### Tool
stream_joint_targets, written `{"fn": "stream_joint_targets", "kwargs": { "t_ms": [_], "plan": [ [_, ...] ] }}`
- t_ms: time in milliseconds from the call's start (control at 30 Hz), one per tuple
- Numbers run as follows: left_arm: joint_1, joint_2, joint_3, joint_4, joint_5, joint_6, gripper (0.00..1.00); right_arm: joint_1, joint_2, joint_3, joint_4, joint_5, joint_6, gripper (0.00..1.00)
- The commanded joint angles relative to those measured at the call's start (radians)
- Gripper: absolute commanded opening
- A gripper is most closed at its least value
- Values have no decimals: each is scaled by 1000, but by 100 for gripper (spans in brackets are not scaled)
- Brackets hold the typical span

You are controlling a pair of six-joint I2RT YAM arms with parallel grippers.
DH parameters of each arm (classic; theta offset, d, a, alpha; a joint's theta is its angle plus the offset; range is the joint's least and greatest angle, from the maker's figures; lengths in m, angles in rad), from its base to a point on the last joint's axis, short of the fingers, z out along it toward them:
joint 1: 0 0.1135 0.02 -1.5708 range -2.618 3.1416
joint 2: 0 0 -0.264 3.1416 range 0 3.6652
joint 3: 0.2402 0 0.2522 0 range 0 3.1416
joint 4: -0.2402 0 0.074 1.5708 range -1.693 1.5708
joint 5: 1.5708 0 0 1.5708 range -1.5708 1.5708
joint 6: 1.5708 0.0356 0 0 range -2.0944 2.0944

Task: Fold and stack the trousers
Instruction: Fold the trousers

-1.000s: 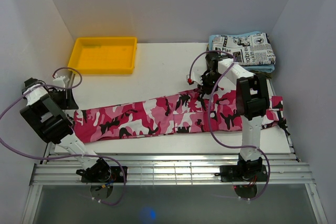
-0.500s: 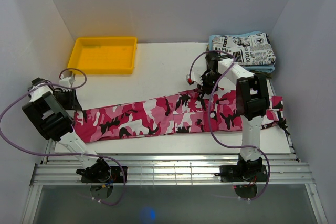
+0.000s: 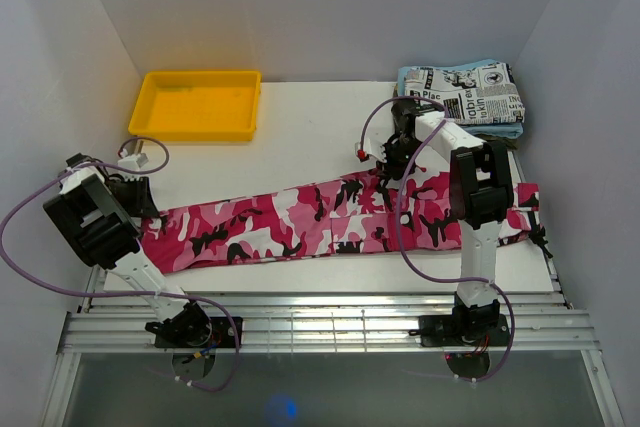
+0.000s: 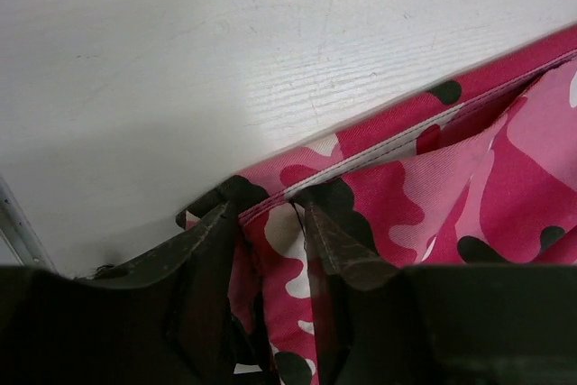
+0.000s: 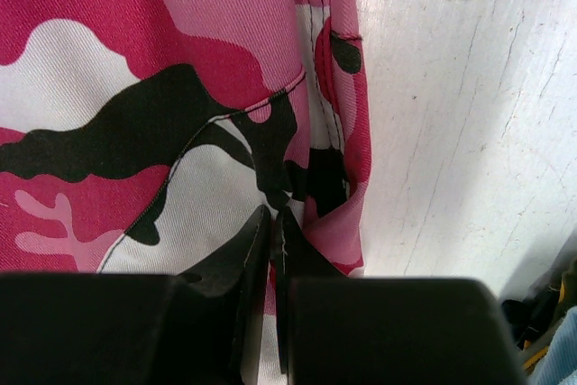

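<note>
Trousers (image 3: 300,222) lie flat across table (image 3: 310,137), long axis left-right. Left claw (image 4: 266,214) open astride leg hem at left end; right claw (image 5: 273,218) pinched shut on far edge, right of middle. Each arm nearest own end.

Lab test cell (boxed in), bare white walls (image 3: 330,7), aluminium mounting rails (image 3: 330,325)

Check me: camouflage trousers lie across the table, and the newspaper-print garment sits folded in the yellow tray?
No. The top view shows the newspaper-print garment folded on a light blue cloth, far right, not in the yellow tray. The trousers do lie across the table.
</note>
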Motion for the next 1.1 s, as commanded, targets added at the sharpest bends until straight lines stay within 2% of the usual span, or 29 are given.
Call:
{"fn": "stream_joint_targets", "kwargs": {
  "t_ms": [0,500,567,633,733,833,1067],
  "plan": [
    [1,-55,7,25,-11,-7,49,-5,2,-9,-7,24,-1,8],
    [1,-25,42,9,-21,-15,55,-4,12,12,-21,23,-3,8],
    [1,-19,39,1,-16,-12,47,-4,12,12,-21,23,-1,8],
    [1,-18,36,-11,-11,-7,32,-4,12,12,-23,24,-3,8],
    [1,-26,35,-21,4,-2,14,-4,12,11,-21,27,-3,8],
    [1,-45,48,-47,18,-4,0,-4,12,11,-21,27,-3,8],
    [61,-118,105,-15,32,-30,0,-5,14,6,-20,32,-4,8]
  ]
}}
